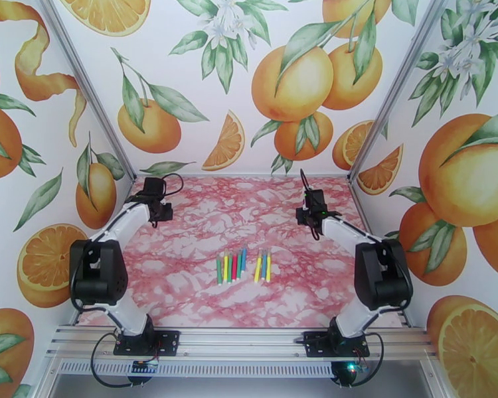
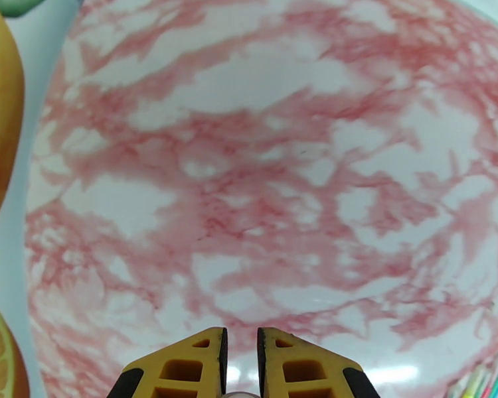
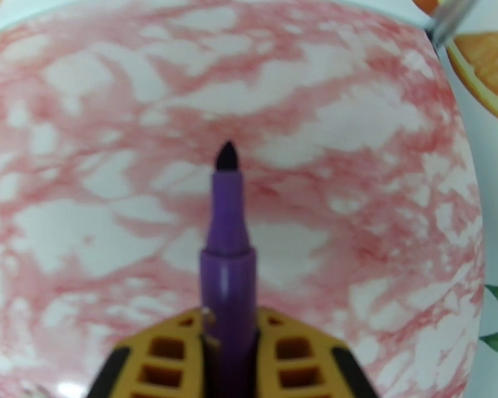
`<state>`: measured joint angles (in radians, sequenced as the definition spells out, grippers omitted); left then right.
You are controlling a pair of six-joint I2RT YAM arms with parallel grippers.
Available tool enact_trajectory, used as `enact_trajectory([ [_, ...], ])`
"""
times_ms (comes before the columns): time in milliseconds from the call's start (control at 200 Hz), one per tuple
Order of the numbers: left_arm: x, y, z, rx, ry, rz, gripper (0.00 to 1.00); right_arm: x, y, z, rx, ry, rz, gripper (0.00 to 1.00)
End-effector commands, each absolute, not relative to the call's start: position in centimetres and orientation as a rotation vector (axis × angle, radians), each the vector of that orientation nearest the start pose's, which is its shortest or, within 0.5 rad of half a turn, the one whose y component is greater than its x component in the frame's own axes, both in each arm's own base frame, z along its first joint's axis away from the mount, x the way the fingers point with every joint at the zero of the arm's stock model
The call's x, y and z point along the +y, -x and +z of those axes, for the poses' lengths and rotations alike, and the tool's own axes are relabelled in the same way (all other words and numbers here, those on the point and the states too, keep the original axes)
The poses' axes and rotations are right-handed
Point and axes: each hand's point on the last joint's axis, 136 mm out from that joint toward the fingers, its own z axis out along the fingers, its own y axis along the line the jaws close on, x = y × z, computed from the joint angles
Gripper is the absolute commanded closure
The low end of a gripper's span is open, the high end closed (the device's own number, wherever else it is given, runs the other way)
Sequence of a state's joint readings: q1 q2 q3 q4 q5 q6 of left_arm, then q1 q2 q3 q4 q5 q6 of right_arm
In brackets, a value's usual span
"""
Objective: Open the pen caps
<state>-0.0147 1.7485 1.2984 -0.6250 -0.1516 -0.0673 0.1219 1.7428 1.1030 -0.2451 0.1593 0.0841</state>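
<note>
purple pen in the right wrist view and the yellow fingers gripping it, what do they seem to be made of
Purple pen: probably plastic, smooth with a slight sheen and a moulded step to a thinner neck; its dark tip looks like matte felt. Fingers: seemingly rigid yellow plastic, matte, with rectangular pockets and black edges, possibly printed.

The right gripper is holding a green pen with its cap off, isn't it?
No, the pen in the right gripper is purple, not green. Its cap is off, as you said. The right wrist view shows it.
</note>
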Motion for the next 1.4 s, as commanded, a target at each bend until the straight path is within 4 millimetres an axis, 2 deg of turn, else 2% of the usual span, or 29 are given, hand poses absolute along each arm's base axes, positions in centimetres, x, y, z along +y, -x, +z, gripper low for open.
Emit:
enact_trajectory([
  [0,2.3,-43.4,9.3,2.651,0.105,0.153,1.00,1.5,-45.7,8.3,2.474,-0.045,-0.164,1.00],
  [260,3.2,-44.3,6.1,2.725,0.121,0.125,1.00,-0.9,-45.7,6.2,2.539,-0.117,-0.231,1.00],
  [515,2.5,-44.8,4.0,2.784,0.096,0.052,0.96,-2.6,-45.4,4.9,2.574,-0.186,-0.268,1.00],
  [976,2.9,-44.8,2.2,2.845,0.075,0.074,0.86,-4.3,-45.0,2.8,2.641,-0.239,-0.339,1.00],
  [1271,3.0,-44.6,1.8,2.861,0.066,0.086,0.77,-5.1,-44.6,2.4,2.657,-0.284,-0.343,0.87],
  [1396,3.3,-44.5,1.7,2.863,0.069,0.102,0.73,-5.3,-44.5,2.3,2.661,-0.288,-0.356,0.85],
])
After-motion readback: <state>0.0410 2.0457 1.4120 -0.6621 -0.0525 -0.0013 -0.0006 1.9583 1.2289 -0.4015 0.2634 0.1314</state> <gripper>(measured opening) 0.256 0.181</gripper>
